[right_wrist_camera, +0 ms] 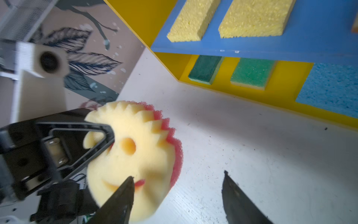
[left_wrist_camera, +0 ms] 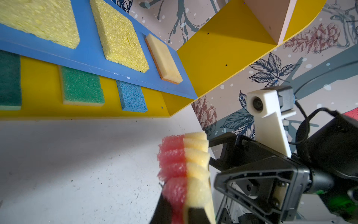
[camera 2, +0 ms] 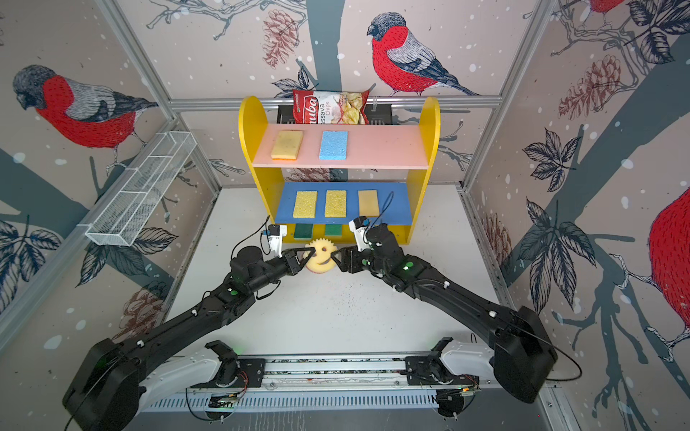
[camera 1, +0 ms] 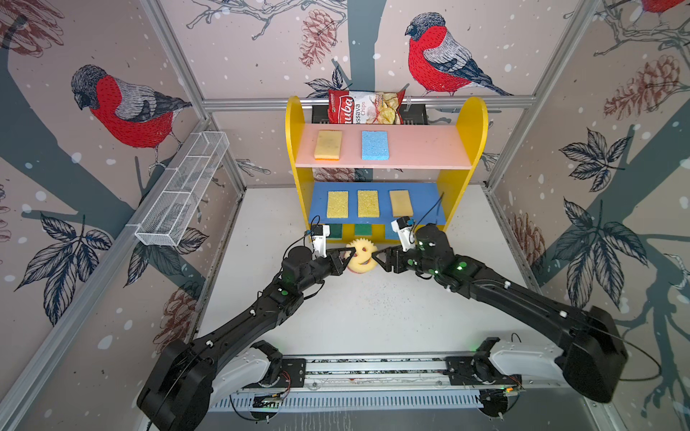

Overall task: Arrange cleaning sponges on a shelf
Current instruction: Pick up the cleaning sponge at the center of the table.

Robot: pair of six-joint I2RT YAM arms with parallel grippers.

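Left claw [camera 1: 350, 256] is clamped on the smiley sponge [camera 1: 361, 249], right claw [right_wrist_camera: 178, 175] is spread wide, so I'd back the right one clear before lifting.

We find the shelf [camera 1: 471, 123] on the surface [camera 1: 373, 321], the chips bag [camera 1: 364, 108] behind it, the wire basket [camera 1: 183, 194] on the left wall, two sponges [camera 1: 328, 144] on its top board [camera 1: 422, 149], three sponges on its middle board [camera 1: 425, 209], three sponges on its base [left_wrist_camera: 42, 81], the round sponge [camera 1: 361, 258] before it between left pincer [camera 1: 349, 257] and right pincer [camera 1: 374, 259]
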